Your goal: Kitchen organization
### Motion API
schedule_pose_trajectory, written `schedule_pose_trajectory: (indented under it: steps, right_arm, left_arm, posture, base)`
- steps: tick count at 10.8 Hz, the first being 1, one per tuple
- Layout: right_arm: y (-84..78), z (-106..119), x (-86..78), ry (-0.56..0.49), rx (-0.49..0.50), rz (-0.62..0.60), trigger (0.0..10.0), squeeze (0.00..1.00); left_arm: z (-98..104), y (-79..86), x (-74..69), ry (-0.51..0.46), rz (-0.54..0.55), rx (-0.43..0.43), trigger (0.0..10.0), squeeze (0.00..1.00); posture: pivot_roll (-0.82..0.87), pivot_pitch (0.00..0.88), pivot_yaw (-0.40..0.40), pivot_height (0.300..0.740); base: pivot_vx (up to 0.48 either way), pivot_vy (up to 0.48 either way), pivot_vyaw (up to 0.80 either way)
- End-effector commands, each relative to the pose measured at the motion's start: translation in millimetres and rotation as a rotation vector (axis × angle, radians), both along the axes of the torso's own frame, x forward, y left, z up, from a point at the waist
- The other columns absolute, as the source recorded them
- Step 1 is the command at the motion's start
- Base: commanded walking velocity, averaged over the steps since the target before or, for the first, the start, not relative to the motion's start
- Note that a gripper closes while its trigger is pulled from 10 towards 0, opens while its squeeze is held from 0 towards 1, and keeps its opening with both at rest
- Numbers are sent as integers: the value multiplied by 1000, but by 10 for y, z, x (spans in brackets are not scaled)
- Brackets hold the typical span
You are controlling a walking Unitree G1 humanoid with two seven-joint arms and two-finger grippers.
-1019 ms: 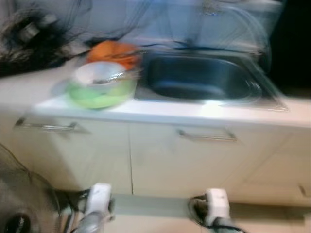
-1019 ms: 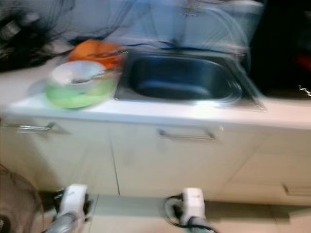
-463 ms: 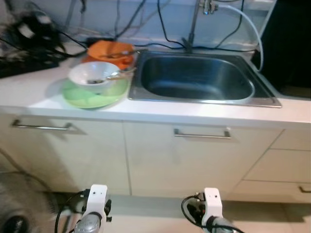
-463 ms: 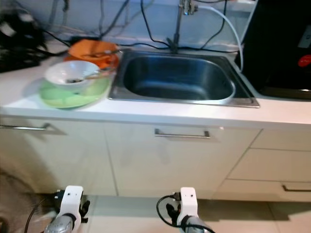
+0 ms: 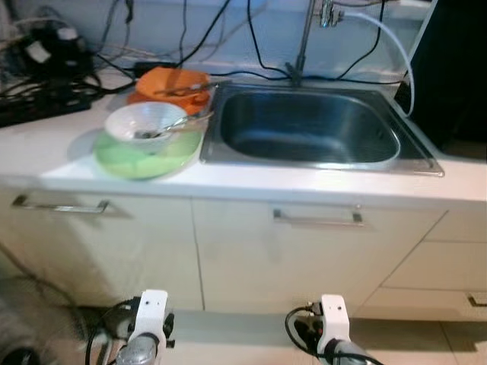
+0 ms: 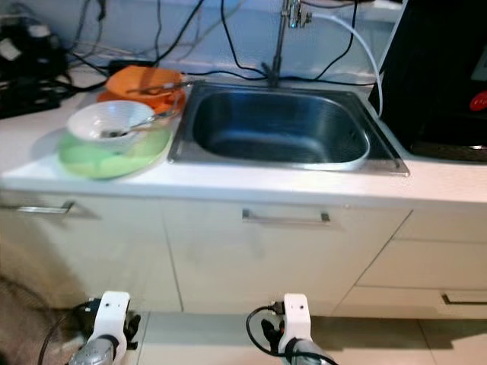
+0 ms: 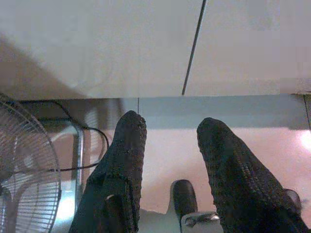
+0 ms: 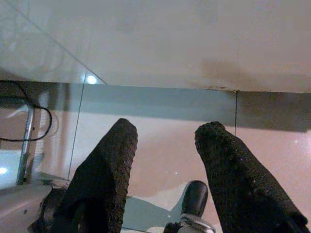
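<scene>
A white bowl with a spoon in it sits on a green plate on the white counter, left of the steel sink. Behind it lies an orange dish with a utensil across it. Both arms hang low in front of the cabinets. The left gripper is open above the floor with nothing between its fingers. The right gripper is open as well, pointing at the cabinet base and floor.
A tap with a white hose stands behind the sink. Black cables and a power strip crowd the counter's back left. A black appliance stands right of the sink. Cabinet handles face me. A fan stands on the floor at left.
The head view has sharpened from blur and shifted slightly; the counter and sink sit a little lower in view. Both arms hang as before.
</scene>
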State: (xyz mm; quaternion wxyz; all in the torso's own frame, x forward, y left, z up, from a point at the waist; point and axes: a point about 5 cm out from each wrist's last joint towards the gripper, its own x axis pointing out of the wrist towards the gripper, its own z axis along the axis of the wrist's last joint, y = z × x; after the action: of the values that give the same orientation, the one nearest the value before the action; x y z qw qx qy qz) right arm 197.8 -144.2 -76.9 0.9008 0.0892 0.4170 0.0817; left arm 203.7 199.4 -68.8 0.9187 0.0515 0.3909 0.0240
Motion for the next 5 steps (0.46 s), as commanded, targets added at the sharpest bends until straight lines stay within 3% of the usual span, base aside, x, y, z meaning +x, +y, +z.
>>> schedule_pose_trajectory:
  steps: [1, 5]
  right_arm:
    - [-16, 8, 17, -1, 4, -14, 10000, 0]
    - [-10, 7, 14, 0, 9, -9, 10000, 0]
  left_arm:
    - [-1, 1, -1, 2, 9, 4, 10000, 0]
    - [-2, -2, -2, 0, 9, 3, 10000, 0]
  posture:
    - [192, 0, -33, 740]
    - [192, 0, -34, 740]
  base:
    - [240, 0, 0]
    - [244, 0, 0]
